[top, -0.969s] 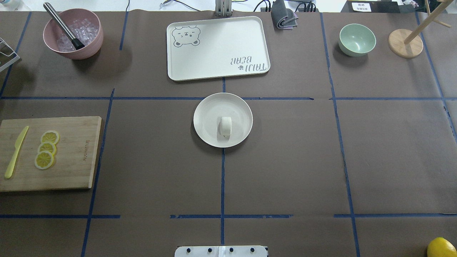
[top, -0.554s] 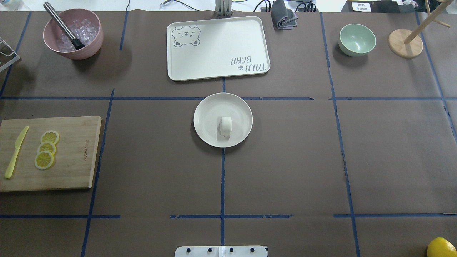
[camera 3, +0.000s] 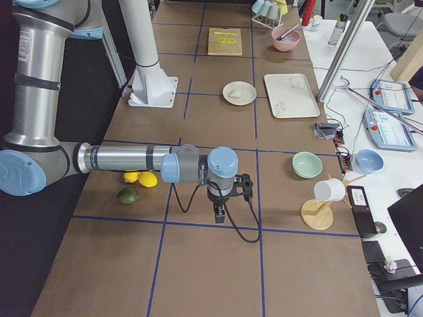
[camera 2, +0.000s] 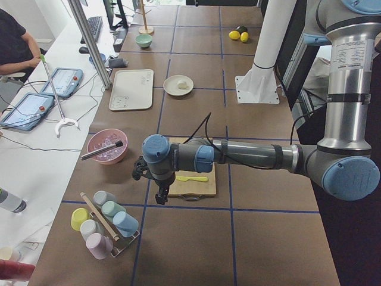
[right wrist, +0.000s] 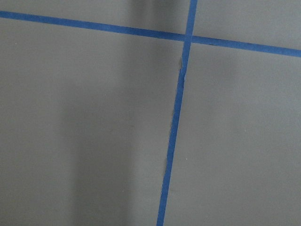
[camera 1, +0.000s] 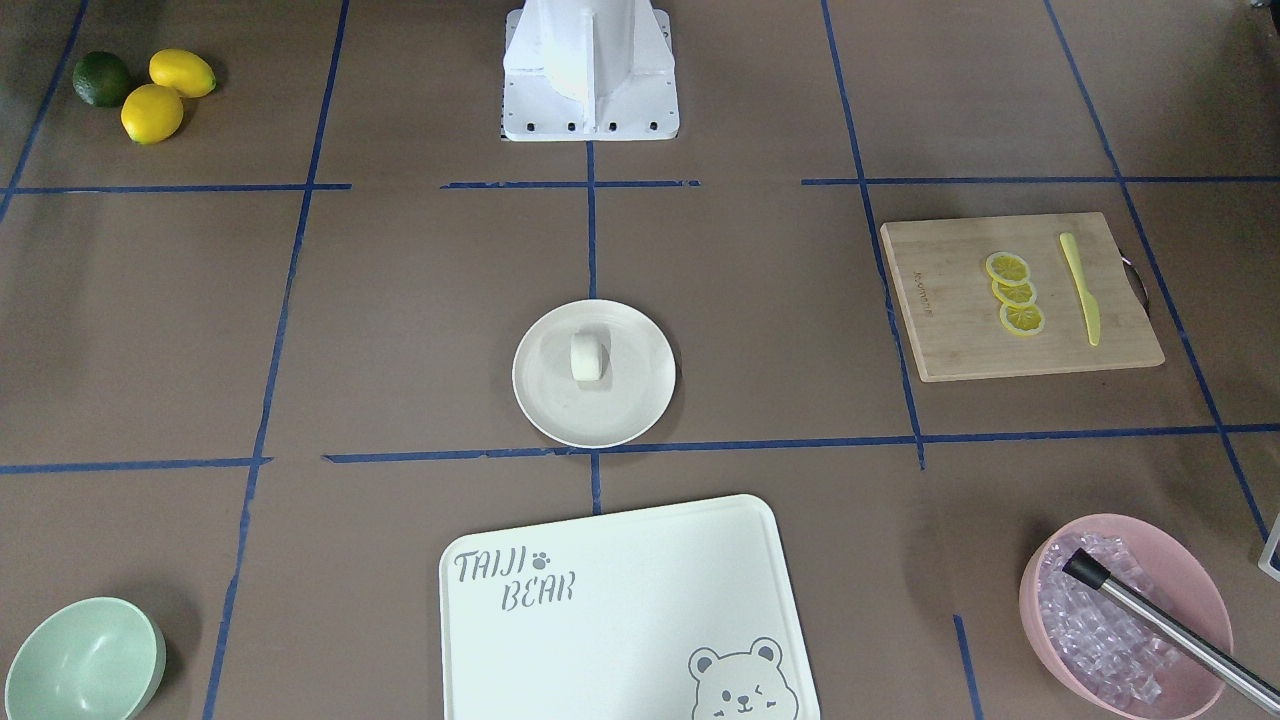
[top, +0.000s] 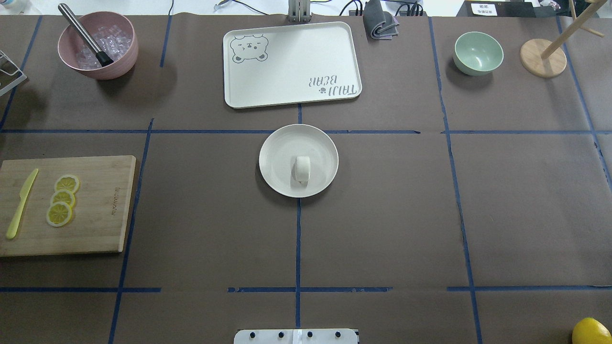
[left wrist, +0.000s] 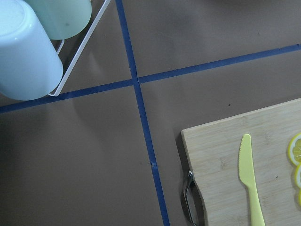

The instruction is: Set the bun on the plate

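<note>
The bun (top: 302, 168) is a small white rounded lump lying on the round off-white plate (top: 277, 148) at the table's centre. It lies just robot-side of the plate's middle, and shows on the plate (camera 1: 620, 410) as the bun (camera 1: 587, 357) in the front-facing view too. No gripper is near it. My left gripper (camera 2: 158, 195) hangs over the table's left end beside the cutting board; it is open. My right gripper (camera 3: 219, 215) hangs over bare table at the right end; it is open too.
A bear-printed tray (top: 291, 64) lies beyond the plate. At the left are a pink bowl of ice (top: 98, 45) and a cutting board (top: 95, 205) with lemon slices and a yellow knife. A mint bowl (top: 478, 52), wooden stand (top: 543, 58) and lemon (top: 591, 331) sit right.
</note>
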You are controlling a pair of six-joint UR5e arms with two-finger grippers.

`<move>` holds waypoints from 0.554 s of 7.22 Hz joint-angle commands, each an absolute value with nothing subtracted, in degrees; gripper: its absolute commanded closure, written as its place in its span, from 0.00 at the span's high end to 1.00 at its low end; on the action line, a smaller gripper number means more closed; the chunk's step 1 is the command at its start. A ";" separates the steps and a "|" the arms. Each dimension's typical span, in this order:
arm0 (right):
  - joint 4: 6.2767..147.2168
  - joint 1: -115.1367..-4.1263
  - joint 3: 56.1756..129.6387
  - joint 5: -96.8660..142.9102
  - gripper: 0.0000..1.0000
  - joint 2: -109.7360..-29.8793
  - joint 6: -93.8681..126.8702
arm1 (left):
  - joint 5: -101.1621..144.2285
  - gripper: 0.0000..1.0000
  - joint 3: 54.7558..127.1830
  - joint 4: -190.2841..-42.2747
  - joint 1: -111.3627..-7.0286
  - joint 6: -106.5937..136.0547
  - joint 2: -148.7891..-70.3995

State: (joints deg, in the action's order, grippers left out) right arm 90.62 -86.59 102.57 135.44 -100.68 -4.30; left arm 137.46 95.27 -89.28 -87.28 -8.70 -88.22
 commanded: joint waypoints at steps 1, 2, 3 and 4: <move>90.62 -86.48 102.57 135.27 1.00 -100.20 -4.31 | 136.94 1.00 96.41 -89.03 -86.93 -8.70 -88.42; 90.62 -86.40 102.57 135.26 1.00 -100.11 -4.31 | 137.02 1.00 96.50 -89.03 -86.84 -8.70 -88.50; 90.62 -86.40 102.57 135.26 1.00 -99.85 -4.31 | 137.02 1.00 97.03 -88.95 -86.92 -8.70 -88.42; 90.62 -86.48 102.57 135.26 1.00 -99.76 -4.31 | 137.02 1.00 97.29 -88.86 -86.84 -8.70 -88.33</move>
